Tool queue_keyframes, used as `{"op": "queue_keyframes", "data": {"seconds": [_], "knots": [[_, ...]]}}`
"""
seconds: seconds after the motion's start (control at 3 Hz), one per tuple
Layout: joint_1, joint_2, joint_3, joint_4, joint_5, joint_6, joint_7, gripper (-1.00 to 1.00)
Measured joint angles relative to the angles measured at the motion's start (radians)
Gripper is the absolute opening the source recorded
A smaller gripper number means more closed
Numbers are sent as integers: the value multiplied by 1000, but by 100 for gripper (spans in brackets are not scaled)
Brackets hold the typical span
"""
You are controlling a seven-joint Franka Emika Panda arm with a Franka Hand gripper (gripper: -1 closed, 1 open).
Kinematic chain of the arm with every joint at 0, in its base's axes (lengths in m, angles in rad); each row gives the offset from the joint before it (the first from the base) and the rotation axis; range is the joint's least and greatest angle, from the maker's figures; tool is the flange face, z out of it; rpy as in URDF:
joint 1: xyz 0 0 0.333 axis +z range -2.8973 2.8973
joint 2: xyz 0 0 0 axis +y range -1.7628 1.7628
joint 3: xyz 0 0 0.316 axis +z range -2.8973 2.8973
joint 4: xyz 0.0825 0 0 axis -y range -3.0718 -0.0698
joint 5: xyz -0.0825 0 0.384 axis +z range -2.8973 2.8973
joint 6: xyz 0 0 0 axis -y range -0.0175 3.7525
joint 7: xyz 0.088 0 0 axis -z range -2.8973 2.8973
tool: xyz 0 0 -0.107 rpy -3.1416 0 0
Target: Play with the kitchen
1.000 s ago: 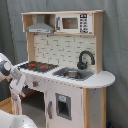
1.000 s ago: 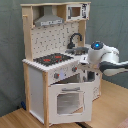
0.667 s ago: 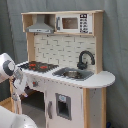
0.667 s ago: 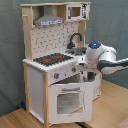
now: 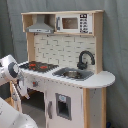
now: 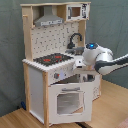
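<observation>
Toy kitchen (image 6: 55, 65): centre frame in both exterior views, on wooden floor.
Oven door (image 6: 70, 100): ajar, lower centre of second exterior view.
Gripper (image 6: 86, 76): beside door's top edge; finger state unclear.
Advice: swing door slowly along hinge arc.

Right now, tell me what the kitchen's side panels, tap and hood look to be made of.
Side panels of the kitchen: pale wood or wood-look board, matte, warm tan. Tap: black, slightly glossy, probably plastic. Hood: grey, dull sheen, plastic or painted board; the look leaves it open.
</observation>
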Motion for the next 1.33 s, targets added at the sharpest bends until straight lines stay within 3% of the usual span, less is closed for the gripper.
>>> {"op": "queue_keyframes", "data": {"seconds": [1.33], "knots": [[-183,141,168,0,0,186,-242,100]]}}
